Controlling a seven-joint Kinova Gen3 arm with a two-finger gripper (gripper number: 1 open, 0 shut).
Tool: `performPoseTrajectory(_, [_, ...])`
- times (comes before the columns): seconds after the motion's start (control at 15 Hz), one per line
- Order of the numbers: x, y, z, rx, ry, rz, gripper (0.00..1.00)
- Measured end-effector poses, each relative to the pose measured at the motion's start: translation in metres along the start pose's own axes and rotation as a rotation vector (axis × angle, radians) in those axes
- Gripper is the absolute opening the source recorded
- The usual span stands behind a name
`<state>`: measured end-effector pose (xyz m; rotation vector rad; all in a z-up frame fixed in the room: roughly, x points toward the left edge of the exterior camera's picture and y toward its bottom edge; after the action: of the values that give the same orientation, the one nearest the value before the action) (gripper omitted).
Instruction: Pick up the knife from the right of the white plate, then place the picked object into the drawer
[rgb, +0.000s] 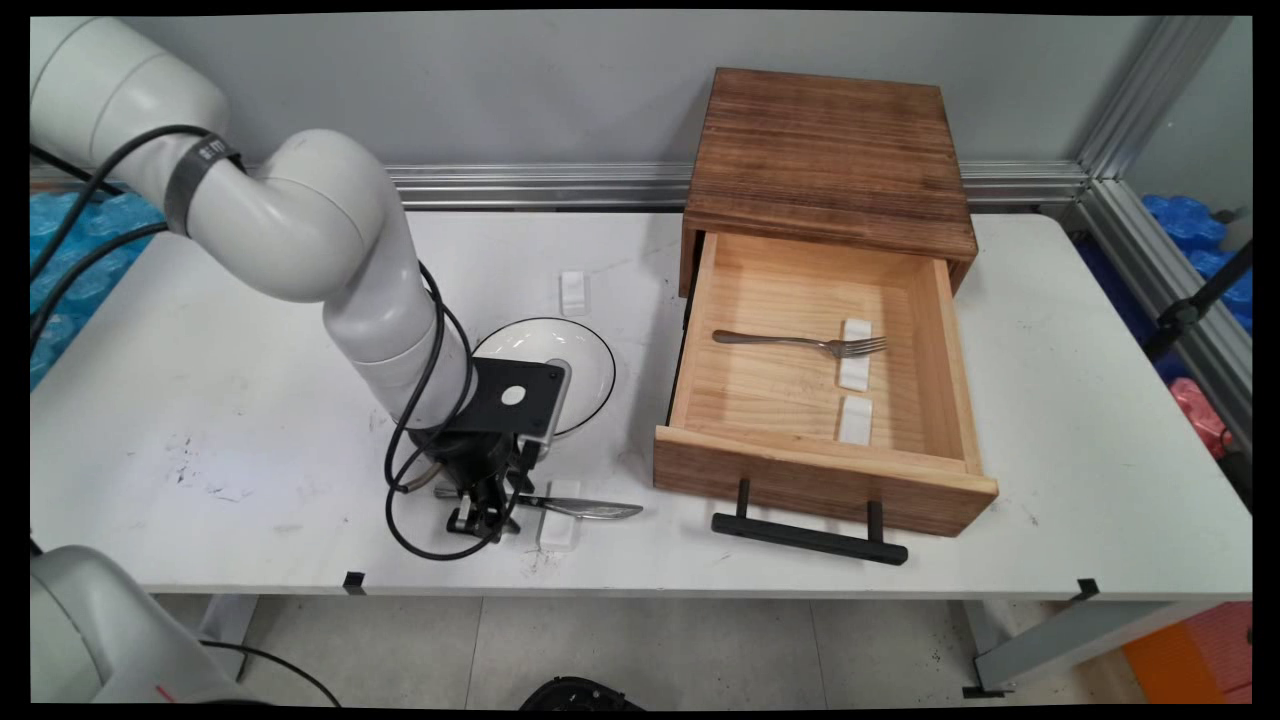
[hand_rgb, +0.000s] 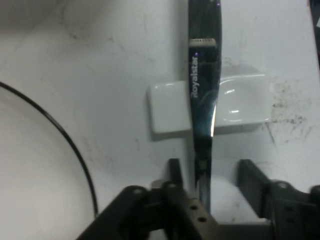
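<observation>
The knife (rgb: 580, 507) lies near the table's (rgb: 200, 400) front edge, left of centre, its long axis running along that edge: blade toward the drawer side, handle toward the arm. It is propped across a small white rest (rgb: 558, 530) that crosses under it at a right angle, so part of its length sits clear of the tabletop. The gripper (rgb: 480, 515) is down at the handle end, on the side of the rest away from the blade. In the hand view the knife (hand_rgb: 202, 100) runs straight up from between the two fingers (hand_rgb: 175, 172), over the white rest (hand_rgb: 235, 107), with a maker's name along the metal. The fingers stand apart, one on each side of the handle; the nearer finger lies just beside the metal and the other has a clear gap, so nothing is clamped. The closing line is across the knife's length, and the handle lies closer to one finger than the other.

Just behind the gripper sits a white plate (rgb: 590, 355) with a dark rim, partly covered by the arm's wrist; its rim (hand_rgb: 60, 135) curves through the hand view's left side. Farther back, toward the table's rear edge, is another small white rest (rgb: 573, 292).

Right of the plate, a wooden drawer (rgb: 825, 475) stands pulled out of its wooden cabinet (rgb: 830, 150), the black handle (rgb: 810, 537) toward the front edge. Inside lie a fork (rgb: 800, 342), tines resting on a white block (rgb: 855, 355), and a second white block (rgb: 856, 420) nearer the drawer's front.
</observation>
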<state>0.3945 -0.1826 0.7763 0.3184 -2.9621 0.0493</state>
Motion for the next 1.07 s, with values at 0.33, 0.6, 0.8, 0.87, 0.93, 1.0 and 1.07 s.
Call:
performPoseTrajectory(0.33, [-0.005, 0.001, -0.002, -0.013, 0.002, 0.001, 0.00])
performPoseTrajectory(0.6, [-0.011, 0.002, -0.006, -0.020, 0.003, 0.008, 0.00])
performPoseTrajectory(0.8, [-0.014, -0.001, -0.013, -0.024, 0.007, 0.015, 0.00])
performPoseTrajectory(0.87, [-0.015, -0.001, -0.017, -0.026, 0.009, 0.017, 0.00])
performPoseTrajectory(0.93, [-0.016, -0.001, -0.020, -0.028, 0.011, 0.018, 0.00])
performPoseTrajectory(1.0, [-0.018, -0.001, -0.025, -0.029, 0.014, 0.020, 0.00])
performPoseTrajectory(1.07, [-0.020, -0.001, -0.032, -0.031, 0.017, 0.021, 0.00])
